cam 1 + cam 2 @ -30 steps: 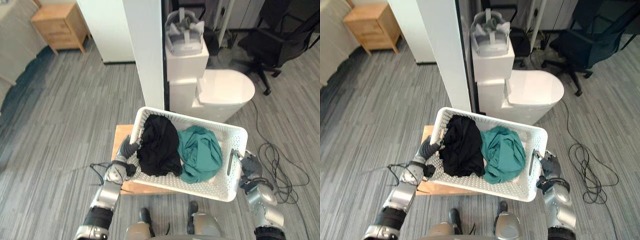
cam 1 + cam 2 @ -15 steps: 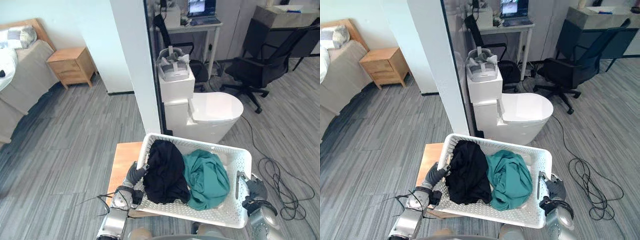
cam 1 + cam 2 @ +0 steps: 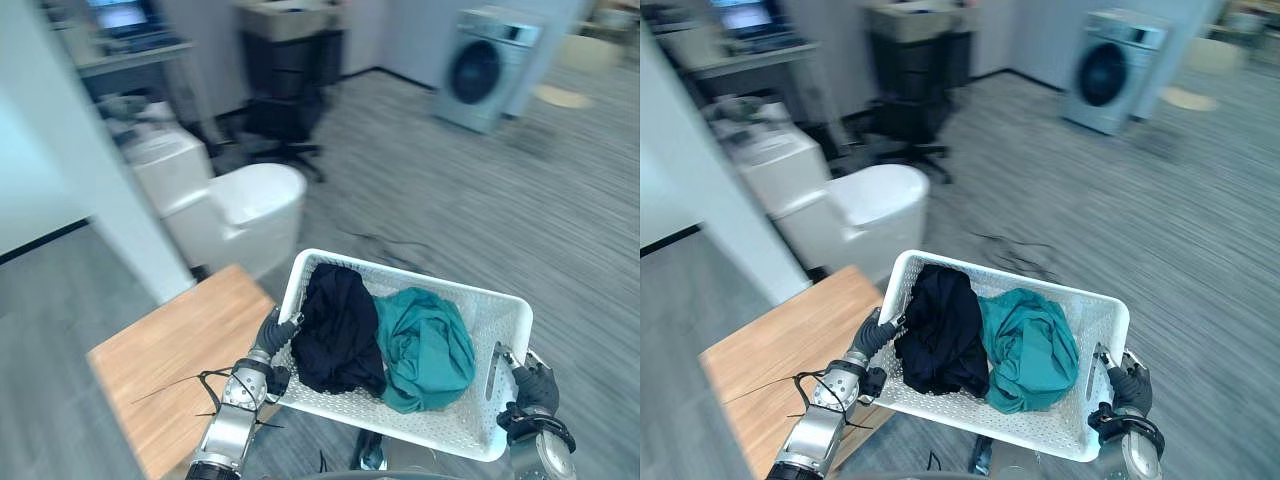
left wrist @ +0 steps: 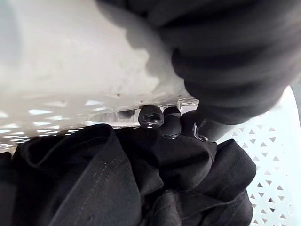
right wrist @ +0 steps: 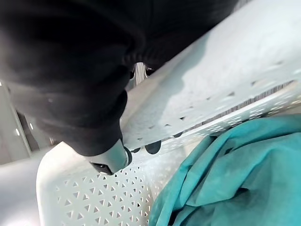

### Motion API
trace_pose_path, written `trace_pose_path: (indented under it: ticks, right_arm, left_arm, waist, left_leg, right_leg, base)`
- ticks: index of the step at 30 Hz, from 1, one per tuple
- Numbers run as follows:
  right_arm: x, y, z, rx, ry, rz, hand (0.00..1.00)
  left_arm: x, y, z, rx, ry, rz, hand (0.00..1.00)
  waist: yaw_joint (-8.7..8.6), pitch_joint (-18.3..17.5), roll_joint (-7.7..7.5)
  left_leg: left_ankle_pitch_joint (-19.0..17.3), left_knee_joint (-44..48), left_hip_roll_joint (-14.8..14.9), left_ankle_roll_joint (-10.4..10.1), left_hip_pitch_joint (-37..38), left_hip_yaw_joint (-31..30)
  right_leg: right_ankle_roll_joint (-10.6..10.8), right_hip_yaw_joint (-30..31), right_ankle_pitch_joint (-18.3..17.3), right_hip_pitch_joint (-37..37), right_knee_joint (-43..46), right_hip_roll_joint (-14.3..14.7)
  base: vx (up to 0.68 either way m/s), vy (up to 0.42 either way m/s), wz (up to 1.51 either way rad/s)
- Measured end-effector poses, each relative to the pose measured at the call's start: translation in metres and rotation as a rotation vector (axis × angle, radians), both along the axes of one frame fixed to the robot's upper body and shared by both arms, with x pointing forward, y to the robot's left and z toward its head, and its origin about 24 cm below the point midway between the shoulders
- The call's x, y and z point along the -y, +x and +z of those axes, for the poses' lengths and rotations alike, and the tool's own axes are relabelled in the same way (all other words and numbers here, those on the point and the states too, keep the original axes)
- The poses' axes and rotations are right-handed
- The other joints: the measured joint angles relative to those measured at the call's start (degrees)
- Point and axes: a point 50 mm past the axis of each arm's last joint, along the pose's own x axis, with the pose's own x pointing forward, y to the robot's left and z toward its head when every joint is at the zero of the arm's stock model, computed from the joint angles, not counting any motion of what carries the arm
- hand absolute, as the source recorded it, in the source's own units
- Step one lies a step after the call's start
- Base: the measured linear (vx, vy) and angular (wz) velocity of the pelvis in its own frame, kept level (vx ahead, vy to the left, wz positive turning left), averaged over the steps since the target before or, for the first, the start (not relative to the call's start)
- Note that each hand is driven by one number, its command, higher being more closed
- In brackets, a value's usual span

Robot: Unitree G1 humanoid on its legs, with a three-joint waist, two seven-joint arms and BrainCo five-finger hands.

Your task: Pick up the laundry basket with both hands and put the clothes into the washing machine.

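Laundry basket (image 3: 440,283), white and perforated, is held at both short ends, level between the two hands. Its left end sits over the right edge of the wooden desk (image 3: 170,360) and the rest hangs out over the grey floor; whether it touches the desk, I cannot tell. Left hand (image 3: 268,340) is on the left end, and in its wrist view the dark-tipped fingers (image 4: 150,115) are curled over the rim, right against the black garment (image 3: 335,330). Right hand (image 3: 537,385) has the opposite end, where its fingers (image 5: 153,147) are hooked in under the rim and the thumb is clamped on the inside, so both hands are wrapped on the plastic. Inside, the black garment is heaped in the left half and the teal garment (image 3: 425,345) is bunched in the right half, the two touching down the middle. Beyond the desk stands a white toilet (image 3: 255,200). Far across the floor, up in the right corner of the head views, is the washing machine (image 3: 487,68), well apart from the basket, its round door facing this way.
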Motion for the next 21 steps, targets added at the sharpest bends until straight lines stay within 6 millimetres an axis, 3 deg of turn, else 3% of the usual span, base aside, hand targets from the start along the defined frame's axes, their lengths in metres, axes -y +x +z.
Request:
trace_pose_path:
  ticks: [2, 3, 4, 6, 7, 9, 10, 11, 12, 13, 14, 15, 16, 17, 18, 19, 20, 21]
  right_arm:
    - [-0.003, 0.005, -0.006, -0.011, 0.013, 0.007, 1.0]
    - [-0.003, 0.01, -0.009, -0.023, 0.009, 0.018, 1.0]
    - [-0.003, 0.014, -0.009, -0.026, 0.003, 0.026, 1.0]
    - [0.0, 0.026, -0.012, -0.045, -0.02, 0.055, 1.0]
    - [-0.001, 0.027, -0.013, -0.05, -0.015, 0.06, 1.0]
    - [-0.005, 0.022, -0.022, -0.089, 0.004, 0.074, 1.0]
    - [-0.007, 0.021, -0.024, -0.099, 0.006, 0.085, 1.0]
    - [-0.01, 0.02, -0.025, -0.106, 0.006, 0.102, 1.0]
    - [-0.017, 0.021, -0.026, -0.111, 0.002, 0.134, 1.0]
    - [-0.019, 0.022, -0.027, -0.117, 0.001, 0.145, 1.0]
    - [-0.021, 0.023, -0.026, -0.119, -0.002, 0.157, 1.0]
    - [-0.021, 0.024, -0.024, -0.124, -0.024, 0.163, 1.0]
    - [-0.019, 0.023, -0.024, -0.13, -0.034, 0.167, 1.0]
    - [-0.017, 0.023, -0.024, -0.138, -0.044, 0.18, 1.0]
    - [-0.018, 0.024, -0.023, -0.134, -0.045, 0.186, 1.0]
    - [-0.02, 0.026, -0.023, -0.131, -0.044, 0.196, 1.0]
    - [-0.022, 0.027, -0.022, -0.125, -0.047, 0.21, 1.0]
    - [-0.02, 0.027, -0.021, -0.126, -0.058, 0.205, 1.0]
  left_arm:
    - [-0.006, -0.001, -0.002, -0.008, 0.002, 0.026, 1.0]
    - [-0.008, -0.001, -0.003, -0.017, -0.014, 0.039, 1.0]
    - [-0.007, -0.001, -0.006, -0.03, -0.037, 0.046, 1.0]
    - [-0.004, -0.003, -0.015, -0.075, -0.092, 0.062, 1.0]
    - [-0.004, -0.003, -0.016, -0.08, -0.097, 0.064, 1.0]
    - [-0.007, -0.009, -0.026, -0.13, -0.117, 0.085, 1.0]
    - [-0.011, -0.012, -0.029, -0.142, -0.117, 0.098, 1.0]
    - [-0.018, -0.018, -0.033, -0.16, -0.12, 0.13, 1.0]
    - [-0.026, -0.026, -0.037, -0.182, -0.129, 0.161, 1.0]
    - [-0.026, -0.03, -0.039, -0.195, -0.138, 0.168, 1.0]
    - [-0.026, -0.032, -0.04, -0.201, -0.145, 0.171, 1.0]
    - [-0.025, -0.038, -0.043, -0.212, -0.161, 0.186, 1.0]
    - [-0.025, -0.04, -0.044, -0.219, -0.167, 0.19, 1.0]
    - [-0.024, -0.043, -0.045, -0.227, -0.172, 0.193, 1.0]
    - [-0.025, -0.044, -0.045, -0.228, -0.173, 0.197, 1.0]
    - [-0.027, -0.043, -0.045, -0.226, -0.174, 0.203, 1.0]
    - [-0.029, -0.045, -0.044, -0.22, -0.177, 0.214, 1.0]
    - [-0.027, -0.046, -0.042, -0.216, -0.185, 0.212, 1.0]
  waist:
    - [-1.31, -1.0, -1.35]
    - [-1.52, -1.5, -2.65]
    - [-1.51, -1.5, -2.03]
    - [-1.93, -1.6, 0.39]
    - [-2.29, -1.5, 0.52]
    - [-4.31, -0.4, 2.76]
    - [-4.0, -0.1, 3.19]
    - [-3.0, 0.2, 3.77]
    - [-1.0, 1.2, 5.06]
    - [-0.9, 1.8, 5.36]
    - [-0.85, 2.2, 5.24]
    - [-0.3, 3.2, 4.82]
    - [0.41, 3.4, 4.37]
    - [2.07, 3.9, 3.34]
    - [3.17, 4.1, 3.08]
    - [3.58, 4.2, 3.15]
    - [3.54, 4.2, 3.29]
    - [3.38, 4.0, 3.52]
  left_leg:
    - [-0.2, 0.7, 1.0, -1.2, 0.7, 6.0]
    - [-0.8, 1.6, 0.7, -2.1, 0.8, 7.9]
    - [-0.8, 1.0, 0.7, -2.2, 0.8, 8.6]
    - [0.0, -1.2, 2.1, -3.5, 2.1, 14.6]
    - [-0.1, -0.5, 2.6, -4.3, 2.4, 16.1]
    - [-2.0, 9.7, 9.7, -7.1, 4.5, 18.5]
    - [-1.9, 14.9, 13.1, -6.6, 5.0, 18.1]
    - [-1.0, 23.8, 18.5, -0.2, 5.0, 16.7]
    - [5.2, 37.7, 25.7, 15.2, -0.3, 6.6]
    - [6.6, 43.6, 25.6, 14.5, -5.8, -4.7]
    - [5.8, 46.5, 23.6, 12.8, -9.5, -11.2]
    - [4.0, 49.5, 16.6, 9.7, -15.5, -21.4]
    - [3.0, 49.2, 12.2, 7.8, -18.0, -25.5]
    - [0.8, 44.2, 4.3, 4.3, -21.6, -30.5]
    - [0.3, 36.5, 1.8, 4.3, -23.8, -29.0]
    - [0.3, 32.3, 1.6, 4.3, -25.0, -28.1]
    - [1.3, 22.0, 1.1, 2.9, -26.9, -27.1]
    - [3.8, 8.3, -1.1, -0.6, -27.1, -29.4]
  right_leg:
    - [2.3, 3.9, -2.4, 2.8, -0.1, -1.6]
    - [2.3, 3.4, -2.8, 2.6, -4.2, 0.3]
    - [1.8, 2.7, -2.4, 2.5, -6.4, 1.3]
    - [1.9, 4.2, -0.3, 2.9, -16.0, 6.7]
    - [2.1, 4.6, -1.2, 2.7, -16.5, 7.2]
    - [0.8, 7.2, -2.1, 4.1, -17.4, 12.4]
    - [0.0, 8.8, -2.2, 4.5, -17.8, 14.4]
    - [-1.5, 11.3, -1.7, 5.3, -18.4, 17.5]
    - [-3.4, 15.6, -1.3, 8.4, -20.2, 21.5]
    - [-4.2, 17.0, -1.5, 9.9, -20.8, 22.5]
    - [-5.2, 18.1, -2.2, 10.8, -21.0, 22.7]
    - [-5.7, 20.0, -2.9, 12.9, -21.4, 22.4]
    - [-5.9, 21.0, -3.1, 13.7, -21.8, 21.9]
    - [-5.7, 22.6, -3.5, 14.8, -22.6, 20.6]
    - [-5.7, 22.9, -3.5, 17.0, -24.9, 19.6]
    - [-5.4, 22.9, -3.6, 18.0, -25.9, 19.4]
    - [-4.0, 22.9, -4.2, 19.2, -27.0, 18.7]
    - [-1.8, 22.9, -6.0, 19.6, -27.0, 17.9]
  base:
    - [-0.04, -0.152, -2.13]
    - [-0.06, -0.188, -2.16]
    - [-0.1, -0.175, -2.3]
    - [-0.13, -0.171, -2.0]
    - [-0.05, -0.155, -1.29]
    - [0.03, -0.127, -0.98]
    - [0.08, -0.145, -1.37]
    - [0.17, -0.179, -1.93]
    - [0.18, -0.168, -1.89]
    - [0.17, -0.093, -1.35]
    - [0.17, -0.003, -0.69]
    - [0.23, 0.041, -0.52]
    - [0.27, 0.104, -0.74]
    - [0.28, 0.131, -0.78]
    - [0.27, 0.128, -0.74]
    - [0.34, 0.113, -0.48]
    - [0.35, 0.122, -0.16]
    - [0.35, 0.133, -0.08]
